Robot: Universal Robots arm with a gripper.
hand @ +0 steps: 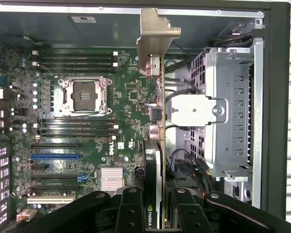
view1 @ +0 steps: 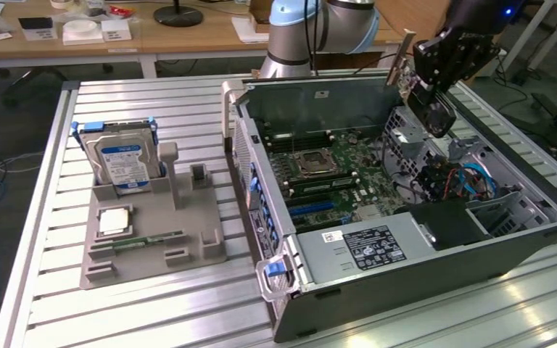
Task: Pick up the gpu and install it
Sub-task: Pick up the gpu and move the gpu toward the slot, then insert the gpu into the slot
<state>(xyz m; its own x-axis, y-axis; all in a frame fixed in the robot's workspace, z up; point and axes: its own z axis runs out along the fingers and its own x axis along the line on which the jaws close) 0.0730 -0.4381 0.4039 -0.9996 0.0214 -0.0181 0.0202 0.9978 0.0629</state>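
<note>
The gpu (view1: 439,116) hangs above the open computer case (view1: 423,254), over its drive-bay side, held edge-down. My gripper (view1: 445,59) is shut on it from above. In the wrist view the gpu (hand: 158,121) is seen edge-on as a thin black card, its pale metal bracket (hand: 155,34) pointing at the case's rear wall, and my gripper (hand: 157,208) clamps its near end with black fingers (hand: 131,208) on either side. Below lies the motherboard (hand: 131,92) with its blue expansion slot (hand: 56,157) and black slots, off to the side of the card.
A silver drive cage (hand: 228,111) and cables stand close beside the card inside the case. On the slatted table a grey holder (view1: 186,239) carries the hard drive (view1: 122,158), a processor (view1: 114,221) and a green memory stick (view1: 148,239). A wooden desk (view1: 162,36) stands behind.
</note>
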